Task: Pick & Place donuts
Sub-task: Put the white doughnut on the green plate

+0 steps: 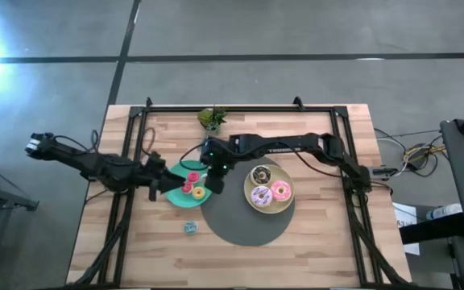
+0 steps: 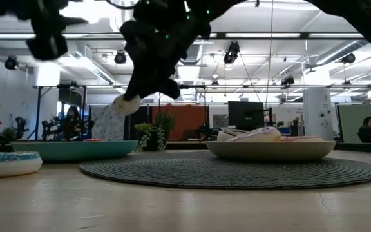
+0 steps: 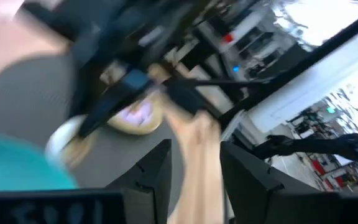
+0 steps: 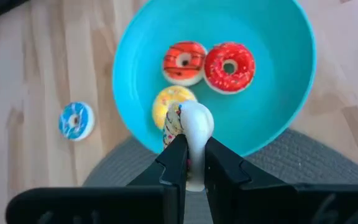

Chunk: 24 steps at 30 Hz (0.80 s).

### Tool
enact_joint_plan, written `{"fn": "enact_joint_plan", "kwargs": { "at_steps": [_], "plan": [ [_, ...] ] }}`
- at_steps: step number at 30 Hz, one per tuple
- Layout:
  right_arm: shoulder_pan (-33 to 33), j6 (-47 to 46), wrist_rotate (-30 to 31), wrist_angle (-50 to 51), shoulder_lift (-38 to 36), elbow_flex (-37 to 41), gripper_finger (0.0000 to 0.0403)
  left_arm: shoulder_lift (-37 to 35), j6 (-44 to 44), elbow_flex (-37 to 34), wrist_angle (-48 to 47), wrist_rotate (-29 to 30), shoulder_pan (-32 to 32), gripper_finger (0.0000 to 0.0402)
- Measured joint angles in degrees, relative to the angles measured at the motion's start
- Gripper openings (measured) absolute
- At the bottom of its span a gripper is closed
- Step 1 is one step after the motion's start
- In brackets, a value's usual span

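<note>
Right gripper (image 4: 191, 165), jaws pinched on a small white-edged sprinkled toy donut (image 4: 190, 127) held on edge, hangs at the edge of the round teal plate (image 4: 272, 124), by the grey mat; left gripper (image 1: 156, 184) beside, parted, empty

R arm reached across from the right side, elbow bent, wrist pitched down; R gripper (image 4: 190, 163) hung above the desk, fingers (image 4: 174, 163) clamped narrow on a small pale item. L arm extended from the left, L gripper (image 1: 156, 179) fingers apart, nothing btwn them.
</note>
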<state>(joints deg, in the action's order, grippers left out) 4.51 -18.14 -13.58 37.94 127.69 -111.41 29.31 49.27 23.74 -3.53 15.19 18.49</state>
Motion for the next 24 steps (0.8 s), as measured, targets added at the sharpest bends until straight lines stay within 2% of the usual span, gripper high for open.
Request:
{"fn": "enact_joint_plan", "kwargs": {
  "at_steps": [8,12,18,24],
  "plan": [
    [1.00,-4.38,-1.44,-13.20,-0.01,6.30,0.0034,0.80,-7.45,11.85,-6.13,3.78,0.06,0.0100],
    [0.87,-6.38,0.00,-15.40,-0.01,8.47,0.0034,1.77,-11.37,15.76,-6.58,4.27,0.06,0.0100],
    [1.88,-10.76,1.30,-16.79,0.37,12.00,0.0034,2.69,-13.31,18.18,-6.62,4.36,0.06,0.0100],
    [1.84,-16.62,-0.58,-19.42,3.28,12.53,0.0034,3.71,-13.32,19.12,-5.96,4.34,0.06,0.0100]
  ]
}}
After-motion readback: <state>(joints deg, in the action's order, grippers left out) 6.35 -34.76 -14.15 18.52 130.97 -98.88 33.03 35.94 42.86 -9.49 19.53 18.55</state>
